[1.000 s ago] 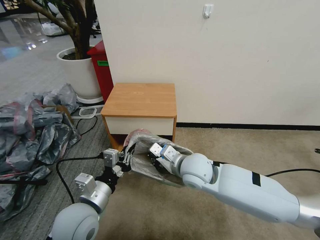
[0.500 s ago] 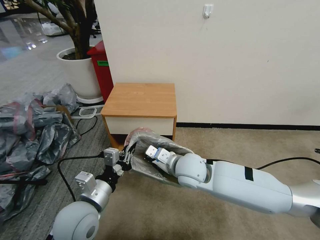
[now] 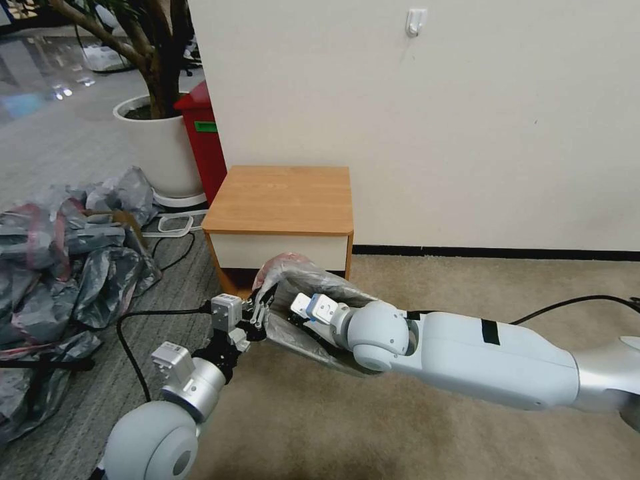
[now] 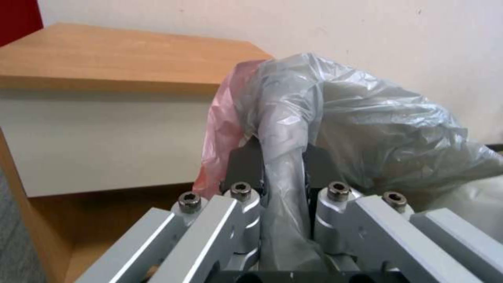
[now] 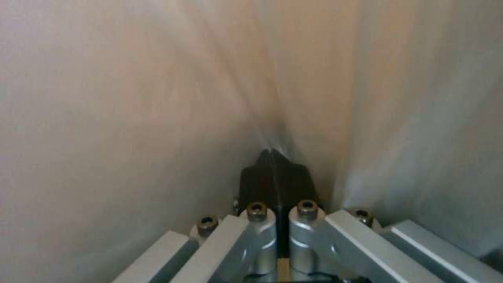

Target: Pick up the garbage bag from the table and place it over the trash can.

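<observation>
— What lies to the left of the left gripper [image 3: 259,310]?
— A heap of grey-and-pink plastic bags [image 3: 60,260], spread over the grey floor. A black cable [image 3: 133,340] curls between the heap and the gripper.
— And farther out, beyond it?
— A white round plant pot [image 3: 157,143] with a dark trunk, and a red bin [image 3: 200,143] with a green label just beside it, against the wall's corner. A white wire frame [image 3: 175,223] lies flat before the pot.
— Anything above?
— A small white wall hook [image 3: 415,21], high up and to the right.
</observation>
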